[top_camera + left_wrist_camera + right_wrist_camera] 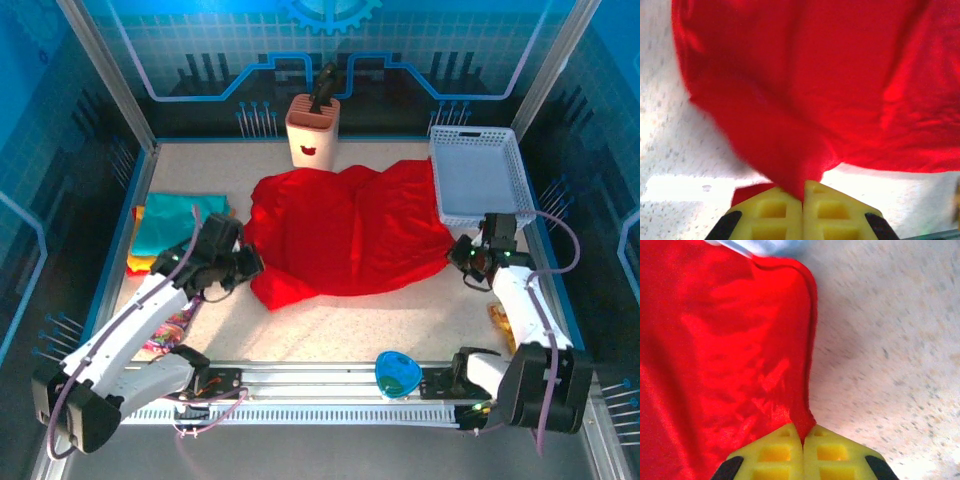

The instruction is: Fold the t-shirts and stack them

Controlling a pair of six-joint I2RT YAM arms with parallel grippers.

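A bright red t-shirt [345, 230] lies spread and rumpled across the middle of the table. My left gripper [252, 266] is shut on its near left edge; the left wrist view has red cloth [805, 90] pinched between the yellow fingers [775, 210]. At the shirt's near right corner my right gripper [462, 256] is shut on the hem, the red cloth [725, 355] running up from the closed yellow fingers [832, 452]. Folded t-shirts, teal on top [175, 222] with yellow and orange edges under it, form a stack at the left.
A white mesh basket [480, 176] stands at the back right, overlapping the red shirt's far corner. A pale pink holder [312, 130] with a dark tool stands at the back centre. A blue dish [397, 374] sits on the front rail. Colourful items [168, 330] lie under the left arm.
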